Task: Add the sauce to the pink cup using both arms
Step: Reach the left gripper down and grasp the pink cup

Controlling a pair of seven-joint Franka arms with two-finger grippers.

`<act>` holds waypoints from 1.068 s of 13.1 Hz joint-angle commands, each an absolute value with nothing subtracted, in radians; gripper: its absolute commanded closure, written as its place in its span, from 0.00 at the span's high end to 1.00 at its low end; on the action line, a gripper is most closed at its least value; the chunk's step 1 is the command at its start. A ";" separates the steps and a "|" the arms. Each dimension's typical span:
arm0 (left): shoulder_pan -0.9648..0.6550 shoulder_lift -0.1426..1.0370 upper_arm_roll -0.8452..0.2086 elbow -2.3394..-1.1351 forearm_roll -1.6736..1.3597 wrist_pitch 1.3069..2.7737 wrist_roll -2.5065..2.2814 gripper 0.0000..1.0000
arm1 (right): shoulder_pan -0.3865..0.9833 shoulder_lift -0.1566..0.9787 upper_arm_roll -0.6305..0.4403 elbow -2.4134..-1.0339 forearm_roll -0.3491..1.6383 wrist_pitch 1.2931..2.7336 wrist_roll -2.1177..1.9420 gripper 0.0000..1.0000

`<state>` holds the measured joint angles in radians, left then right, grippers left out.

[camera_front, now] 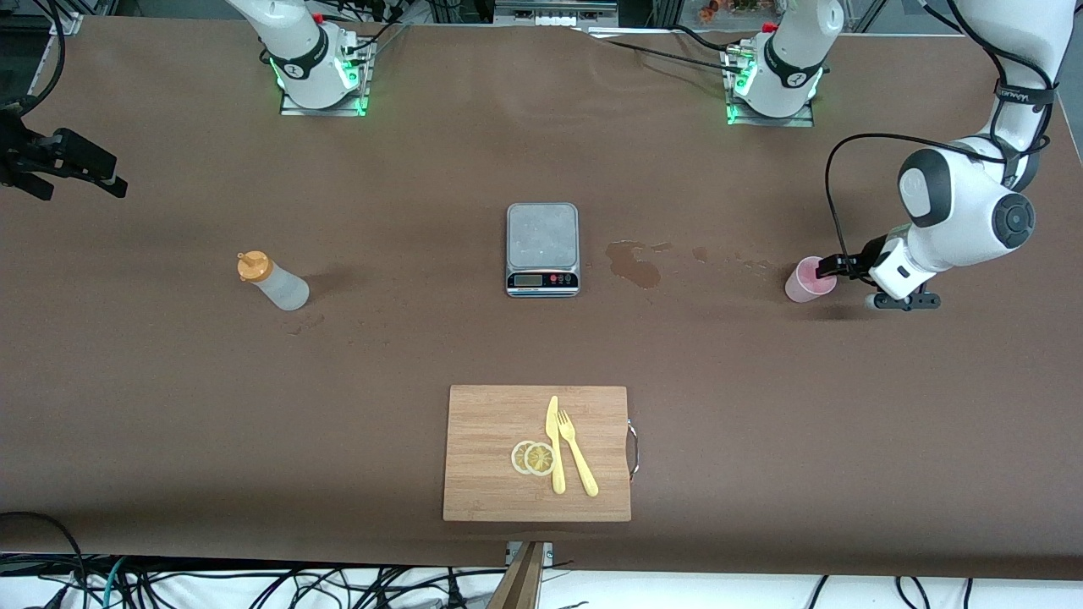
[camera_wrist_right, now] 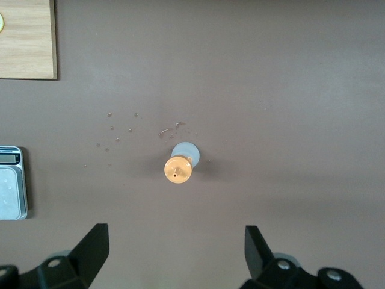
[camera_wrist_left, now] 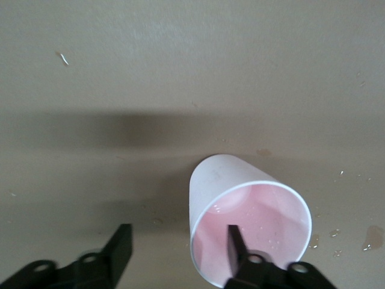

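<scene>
The pink cup (camera_front: pixel 810 281) stands toward the left arm's end of the table, wet inside and holding no sauce (camera_wrist_left: pixel 249 217). My left gripper (camera_front: pixel 833 269) reaches it from above. In the left wrist view the gripper (camera_wrist_left: pixel 177 244) is open, one finger (camera_wrist_left: pixel 236 241) inside the cup and the other outside, the cup's wall between them untouched by the outer finger. The sauce bottle (camera_front: pixel 275 283), whitish with an orange cap, stands toward the right arm's end. My right gripper (camera_front: pixel 80 173) hangs open above that end, and its wrist view looks down on the bottle (camera_wrist_right: pixel 178 167) ahead of its gripper (camera_wrist_right: pixel 176 241).
A grey scale (camera_front: pixel 542 249) sits mid-table, with a wet stain (camera_front: pixel 634 264) between it and the cup. Nearer the front camera lies a wooden cutting board (camera_front: pixel 491 423) with a yellow knife, a fork (camera_front: pixel 578 463) and lemon slices (camera_front: pixel 533 458).
</scene>
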<state>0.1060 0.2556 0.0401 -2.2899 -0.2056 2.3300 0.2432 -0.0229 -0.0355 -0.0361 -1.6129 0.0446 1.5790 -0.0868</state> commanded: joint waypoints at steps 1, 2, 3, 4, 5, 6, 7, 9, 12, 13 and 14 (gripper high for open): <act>0.106 0.261 0.037 -2.299 -0.235 2.345 0.278 0.00 | -0.023 -0.049 -0.040 -1.608 0.055 1.562 -0.101 1.00; 0.101 0.258 0.037 -2.296 -0.235 2.342 0.279 0.00 | -0.023 -0.049 -0.040 -1.608 0.055 1.563 -0.101 1.00; 0.101 0.253 0.035 -2.293 -0.233 2.339 0.279 0.00 | -0.023 -0.049 -0.040 -1.608 0.055 1.563 -0.101 1.00; 0.101 0.252 0.035 -2.287 -0.233 2.338 0.279 0.00 | -0.023 -0.049 -0.040 -1.608 0.055 1.563 -0.101 1.00; 0.101 0.244 0.034 -2.278 -0.233 2.333 0.279 0.00 | -0.023 -0.049 -0.040 -1.608 0.055 1.563 -0.101 1.00; 0.098 0.220 0.032 -2.267 -0.233 2.313 0.264 0.00 | -0.023 -0.049 -0.040 -1.608 0.055 1.563 -0.101 1.00; 0.097 0.200 0.032 -2.240 -0.233 2.260 0.259 0.00 | -0.023 -0.049 -0.040 -1.608 0.055 1.563 -0.101 1.00; 0.097 0.187 0.032 -2.144 -0.235 2.092 0.223 0.00 | -0.023 -0.049 -0.041 -1.608 0.055 1.563 -0.103 1.00; 0.092 0.170 -0.046 -2.034 -0.235 1.939 0.065 0.00 | -0.023 -0.049 -0.041 -1.608 0.054 1.563 -0.103 1.00; 0.091 0.161 -0.079 -2.025 -0.235 1.928 -0.007 0.00 | -0.023 -0.049 -0.041 -1.608 0.055 1.562 -0.103 1.00; 0.092 0.147 -0.124 -2.025 -0.236 1.915 -0.068 0.00 | -0.023 -0.049 -0.043 -1.608 0.054 1.562 -0.104 1.00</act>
